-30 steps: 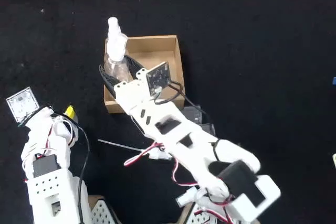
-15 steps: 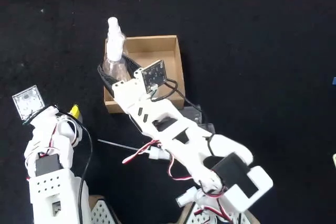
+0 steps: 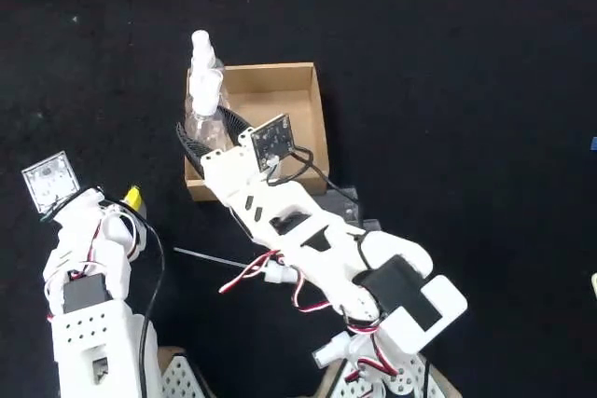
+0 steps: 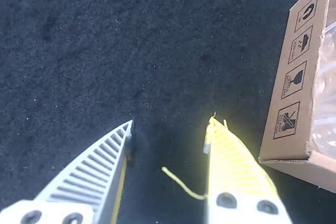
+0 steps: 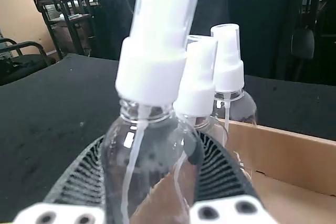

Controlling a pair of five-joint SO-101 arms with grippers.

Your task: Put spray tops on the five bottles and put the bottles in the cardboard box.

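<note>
A clear bottle (image 5: 149, 145) with a spray top (image 5: 157, 51) is clamped between the right fingers (image 5: 223, 163) at the wall of the cardboard box (image 3: 280, 76) nearer the left arm, just beside two more capped bottles (image 5: 210, 93). The left fingers (image 4: 231, 161) are held spread apart, gripping nothing, above the black bench (image 4: 105, 35) near a corner of the box.

Right pincer (image 3: 207, 126) around bottle (image 5: 149, 145), beside two others in cardboard box (image 3: 280, 72); left pincer (image 4: 170, 123) apart.

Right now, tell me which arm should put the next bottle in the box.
Right. The right gripper is shut on a capped bottle at the box's edge. The left gripper hangs open and empty over the table.
</note>
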